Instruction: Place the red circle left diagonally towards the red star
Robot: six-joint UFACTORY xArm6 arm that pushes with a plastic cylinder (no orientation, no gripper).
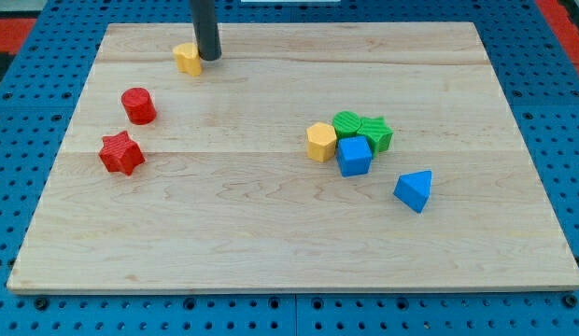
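Camera view: the wooden tabletop (271,233) carries the red circle (138,105) near the view's left edge, with the red star (120,153) just below it and slightly further left, close but apart. The arm has no claw, only a dark rod; its tip (209,58) rests near the view's top, touching the right side of a small yellow block (188,59). Right of centre a yellow hexagon (320,142), two green blocks (361,129) and a blue cube (354,156) cluster together. A blue triangle (414,190) lies apart, lower right.
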